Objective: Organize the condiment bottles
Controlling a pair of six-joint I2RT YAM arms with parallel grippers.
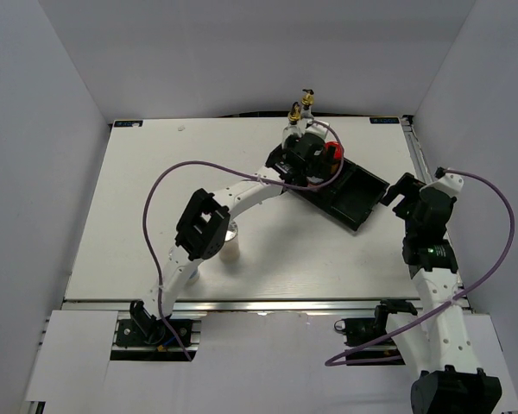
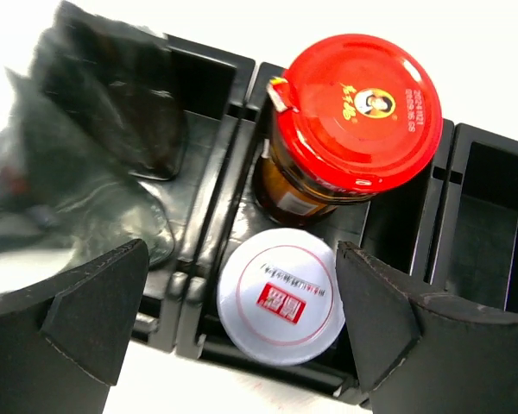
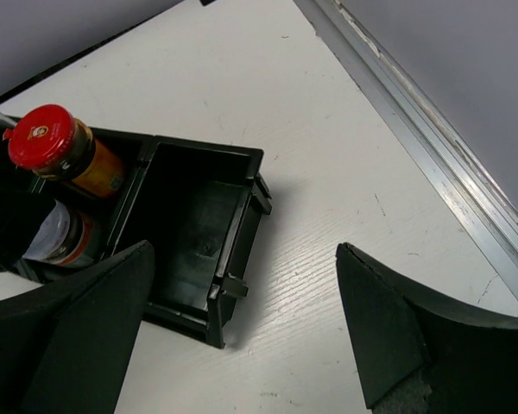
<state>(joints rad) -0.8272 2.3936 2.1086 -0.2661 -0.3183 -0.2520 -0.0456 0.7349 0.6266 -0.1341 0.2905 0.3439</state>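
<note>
The red-lidded brown jar [image 2: 354,112] and the small white-lidded jar [image 2: 281,297] stand together in the middle compartment of the black tray [image 2: 466,216]. My left gripper [image 2: 242,259] is open above the white-lidded jar, a finger on each side, gripping nothing. The two tall glass bottles [image 1: 300,108] with gold pourers stand at the tray's far end. They are blurred in the left wrist view [image 2: 78,172]. Two shakers [image 1: 232,241] stand under the left arm's elbow, partly hidden. My right gripper [image 3: 243,254] is open and empty over the table beside the tray's end compartment [image 3: 198,207].
The tray [image 1: 356,194] lies diagonally at the back right of the table, and its right-hand compartment holds nothing. The table's metal right edge rail [image 3: 432,147] runs close to my right gripper [image 1: 394,193]. A purple cable [image 1: 168,181] loops over the left arm.
</note>
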